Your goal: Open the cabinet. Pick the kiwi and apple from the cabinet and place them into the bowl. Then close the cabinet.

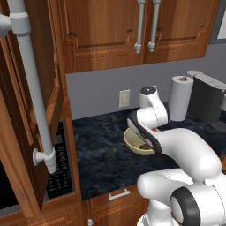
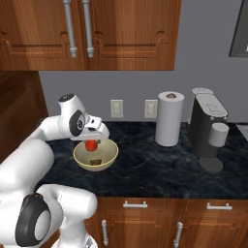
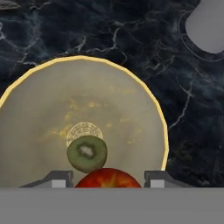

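Observation:
The cream bowl [image 2: 110,156] sits on the dark marble counter, and its rim also peeks out from behind my arm [image 1: 131,142]. A halved kiwi [image 3: 86,153] lies inside the bowl [image 3: 43,109], a small dark lump near the bottom [image 2: 95,161]. My gripper [image 2: 91,139] hangs over the bowl, shut on the glossy red apple [image 2: 90,145]. From the hand, the apple [image 3: 108,179] sits between the two finger tips just above the kiwi. A reddish-brown cabinet door [image 1: 46,57] with a long silver bar handle stands swung open at the left, close to the camera.
A double-door wall cabinet [image 2: 126,34] above the counter has both doors shut. A paper towel roll [image 2: 169,118] and a dark coffee machine [image 2: 208,131] stand to the bowl's right. Wall outlets [image 2: 116,108] are behind it. A microwave panel [image 1: 57,172] sits at the left.

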You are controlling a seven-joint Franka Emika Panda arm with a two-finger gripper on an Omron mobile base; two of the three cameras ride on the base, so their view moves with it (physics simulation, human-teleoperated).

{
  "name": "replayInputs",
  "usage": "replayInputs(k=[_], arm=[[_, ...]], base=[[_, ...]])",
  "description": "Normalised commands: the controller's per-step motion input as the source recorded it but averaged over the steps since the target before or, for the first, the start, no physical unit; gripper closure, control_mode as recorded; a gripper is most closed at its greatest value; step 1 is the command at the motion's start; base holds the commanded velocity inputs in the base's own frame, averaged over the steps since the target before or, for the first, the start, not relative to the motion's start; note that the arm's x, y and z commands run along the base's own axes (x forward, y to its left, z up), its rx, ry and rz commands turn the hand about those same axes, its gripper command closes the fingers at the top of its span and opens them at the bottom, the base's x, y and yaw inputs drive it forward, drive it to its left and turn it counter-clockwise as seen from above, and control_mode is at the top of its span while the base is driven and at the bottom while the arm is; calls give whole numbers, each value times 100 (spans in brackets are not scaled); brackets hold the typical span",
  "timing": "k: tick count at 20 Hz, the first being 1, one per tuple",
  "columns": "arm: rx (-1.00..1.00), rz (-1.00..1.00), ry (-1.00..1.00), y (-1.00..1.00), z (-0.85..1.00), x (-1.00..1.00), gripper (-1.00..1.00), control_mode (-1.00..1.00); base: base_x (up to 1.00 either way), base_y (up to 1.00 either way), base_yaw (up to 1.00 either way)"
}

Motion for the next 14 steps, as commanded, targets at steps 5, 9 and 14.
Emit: replayInputs(k=[5,9,14], arm=[[0,-2,4,0,-24,23,100,-100],[0,-2,4,0,-24,23,100,-100],[0,-2,4,0,-24,21,100,-100]], base=[[0,0,0],[0,0,0],[0,0,0]])
